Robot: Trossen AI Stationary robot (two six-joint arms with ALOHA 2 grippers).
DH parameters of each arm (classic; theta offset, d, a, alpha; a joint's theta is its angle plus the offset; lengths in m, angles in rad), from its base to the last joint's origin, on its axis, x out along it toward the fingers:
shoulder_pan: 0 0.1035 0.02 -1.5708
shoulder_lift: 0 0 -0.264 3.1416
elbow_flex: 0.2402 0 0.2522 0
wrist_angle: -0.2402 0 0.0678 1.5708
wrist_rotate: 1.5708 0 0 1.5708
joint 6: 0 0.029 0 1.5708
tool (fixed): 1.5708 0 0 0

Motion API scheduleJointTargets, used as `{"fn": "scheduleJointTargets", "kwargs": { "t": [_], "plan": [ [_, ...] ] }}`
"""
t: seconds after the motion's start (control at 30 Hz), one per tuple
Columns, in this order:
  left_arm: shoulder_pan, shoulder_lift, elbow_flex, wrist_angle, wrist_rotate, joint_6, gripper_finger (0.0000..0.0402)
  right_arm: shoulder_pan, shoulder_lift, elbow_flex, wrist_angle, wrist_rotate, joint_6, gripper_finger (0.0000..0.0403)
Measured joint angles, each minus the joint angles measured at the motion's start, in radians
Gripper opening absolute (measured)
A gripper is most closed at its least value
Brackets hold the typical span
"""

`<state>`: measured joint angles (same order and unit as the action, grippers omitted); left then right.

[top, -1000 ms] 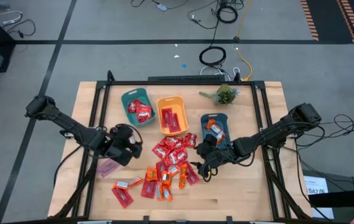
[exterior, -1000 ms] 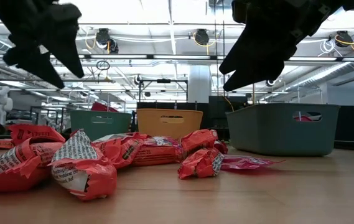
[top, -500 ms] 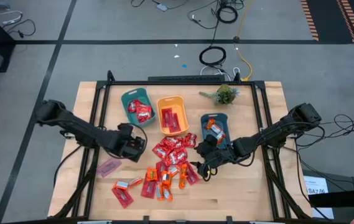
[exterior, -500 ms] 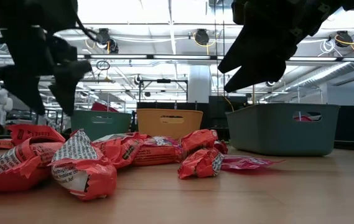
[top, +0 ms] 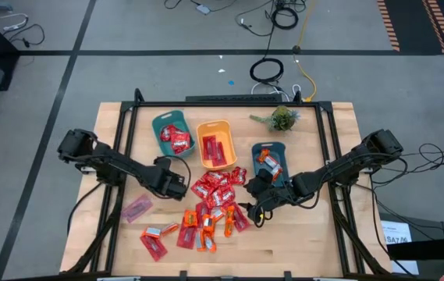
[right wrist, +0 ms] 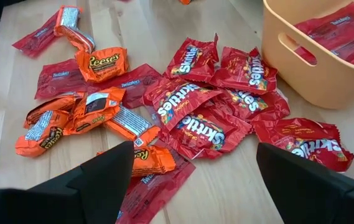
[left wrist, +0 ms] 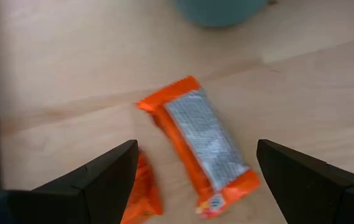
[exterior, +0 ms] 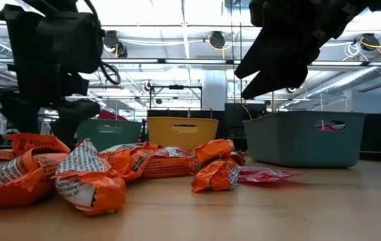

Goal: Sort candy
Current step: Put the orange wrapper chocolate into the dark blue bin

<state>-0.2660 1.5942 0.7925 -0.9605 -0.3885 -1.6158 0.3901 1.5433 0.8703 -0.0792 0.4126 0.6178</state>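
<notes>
Bins: 3 — teal bin (top: 172, 134) at 11 o'clock, orange bin (top: 214, 144) at 12, dark teal bin (top: 271, 158) at 1.

Plant (top: 282, 119): 1, at 1 o'clock, far edge.

Arms: 2, w/ 2 fingers each.

Candy pile (top: 215, 204) mid-table: approx. 20 loose pcs, overlap blocks exact count. Red Skittles packs (right wrist: 192, 93): approx. 6 in right wrist view. Orange Reese's (right wrist: 102, 64): approx. 8 there. Pale pink packet (top: 136, 208): 1, at 8 o'clock.

Overhead looks straight down; low looks level across the table (top: 300, 242); wrists close above candy (right wrist: 201, 99).
</notes>
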Motion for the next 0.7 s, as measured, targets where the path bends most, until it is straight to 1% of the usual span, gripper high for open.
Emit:
{"fn": "scheduleJointTargets", "kwargs": {
  "t": [0.13, 0.27, 0.47, 0.7],
  "plan": [
    [0.016, 0.013, 0.000, 0.067, 0.003, 0.060, 0.0338, 0.000, 0.000, 0.000, 0.000, 0.000, 0.005, 0.0332],
    [0.031, 0.025, -0.001, 0.063, 0.018, 0.077, 0.0324, 0.000, 0.000, 0.000, 0.000, 0.000, 0.052, 0.0332],
    [0.032, 0.026, -0.002, 0.060, 0.018, 0.077, 0.0274, 0.000, 0.000, 0.000, 0.000, 0.000, 0.059, 0.0332],
    [0.031, 0.026, -0.002, 0.060, 0.037, 0.082, 0.0199, 0.000, 0.000, 0.000, 0.000, 0.000, 0.060, 0.0332]
  ]
}}
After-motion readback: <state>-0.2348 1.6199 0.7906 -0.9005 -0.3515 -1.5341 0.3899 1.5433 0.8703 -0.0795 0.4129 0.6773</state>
